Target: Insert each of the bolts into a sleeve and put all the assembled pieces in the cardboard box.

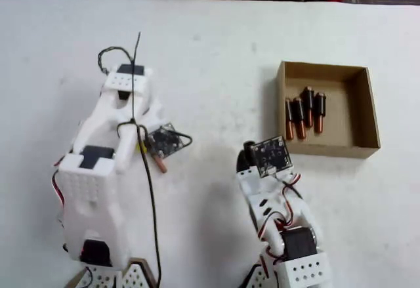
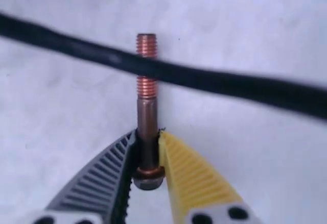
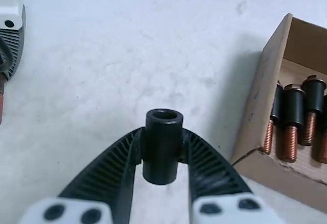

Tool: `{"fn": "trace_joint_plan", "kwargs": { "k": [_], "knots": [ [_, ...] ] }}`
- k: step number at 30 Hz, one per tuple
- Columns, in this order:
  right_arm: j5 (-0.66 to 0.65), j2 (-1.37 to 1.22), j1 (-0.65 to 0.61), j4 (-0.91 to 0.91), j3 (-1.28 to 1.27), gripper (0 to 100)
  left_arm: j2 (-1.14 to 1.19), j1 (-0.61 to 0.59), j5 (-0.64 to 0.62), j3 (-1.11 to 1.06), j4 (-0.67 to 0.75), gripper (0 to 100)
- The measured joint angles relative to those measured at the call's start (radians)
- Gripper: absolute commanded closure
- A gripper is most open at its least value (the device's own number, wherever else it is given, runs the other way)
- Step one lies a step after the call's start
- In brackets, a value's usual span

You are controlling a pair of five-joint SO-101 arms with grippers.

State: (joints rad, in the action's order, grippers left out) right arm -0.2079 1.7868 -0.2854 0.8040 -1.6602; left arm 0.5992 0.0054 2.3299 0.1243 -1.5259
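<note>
From above, four done pieces (image 1: 303, 114) lie in the cardboard box (image 1: 342, 92); up close, left gripper (image 2: 148, 134) pinches a bolt (image 2: 147, 113), right gripper (image 3: 162, 133) a sleeve (image 3: 162, 150).

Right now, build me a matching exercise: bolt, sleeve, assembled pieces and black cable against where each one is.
1. bolt
2. sleeve
3. assembled pieces
4. black cable

A. in the cardboard box
B. clamped in the right gripper
C. running over the left arm
D. clamped in the left gripper

Pairs: 1-D, 2-B, 3-A, 4-C.
</note>
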Motion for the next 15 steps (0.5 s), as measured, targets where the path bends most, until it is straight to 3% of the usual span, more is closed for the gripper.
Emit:
{"fn": "trace_joint_plan", "kwargs": {
  "k": [8,15],
  "knots": [
    [0.0,0.0,0.0,0.0,0.0,98.1,0.0,0.0,0.0,0.0,0.0,89],
    [0.0,0.0,0.0,0.0,0.0,98.1,0.0,0.002,0.0,0.0,0.0,88]
  ]
}}
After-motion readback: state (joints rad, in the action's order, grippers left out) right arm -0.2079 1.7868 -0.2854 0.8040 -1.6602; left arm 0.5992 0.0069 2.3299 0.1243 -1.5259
